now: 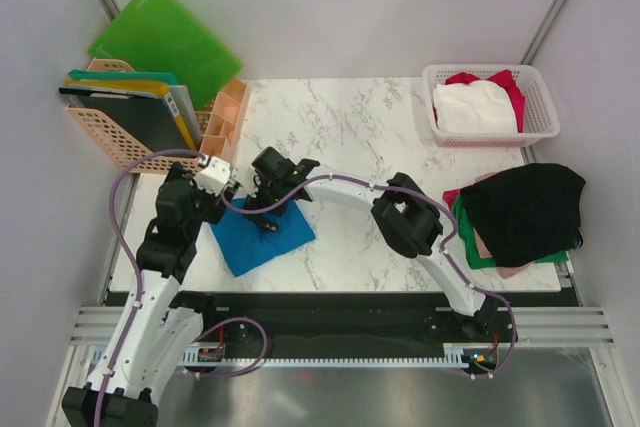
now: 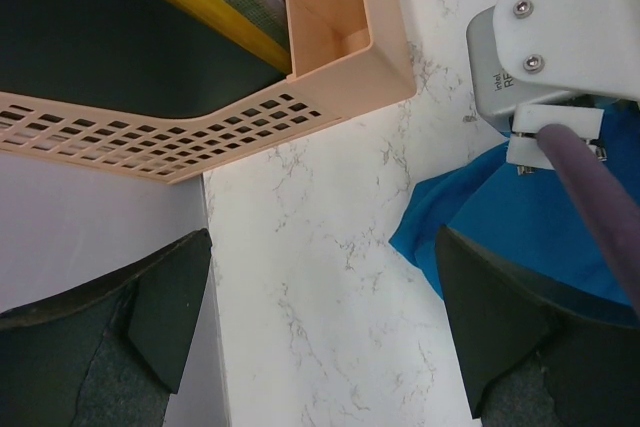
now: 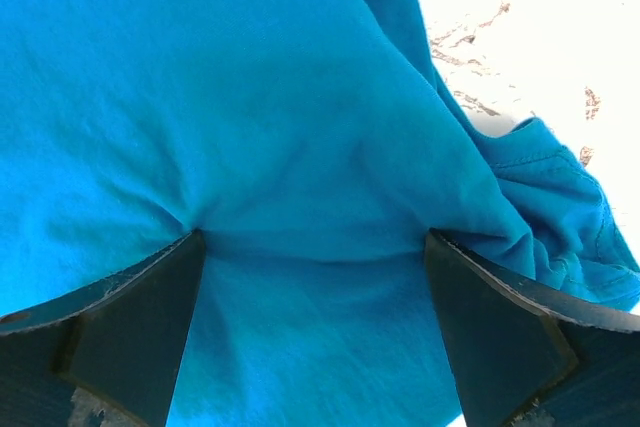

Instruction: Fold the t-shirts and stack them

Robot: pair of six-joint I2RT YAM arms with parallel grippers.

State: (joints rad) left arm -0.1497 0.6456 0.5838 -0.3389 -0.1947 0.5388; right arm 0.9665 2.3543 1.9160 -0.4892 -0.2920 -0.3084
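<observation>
A bright blue t-shirt (image 1: 262,237) lies folded at the near left of the marble table (image 1: 350,127). My right gripper (image 1: 267,215) reaches across from the right and stands open, both fingertips pressed down into the blue t-shirt (image 3: 300,127). Cloth fills the gap between the right gripper's (image 3: 315,252) jaws, which do not pinch it. My left gripper (image 1: 222,190) hovers open just left of the shirt. In the left wrist view the left gripper (image 2: 320,317) has only bare marble between its fingers, and the blue t-shirt (image 2: 520,217) lies to its right.
A stack of t-shirts with a black one (image 1: 525,209) on top sits at the right edge. A white basket (image 1: 538,82) at the back right holds white and red cloth. A peach rack (image 1: 125,142) with folders stands at the back left, close ahead of the left gripper.
</observation>
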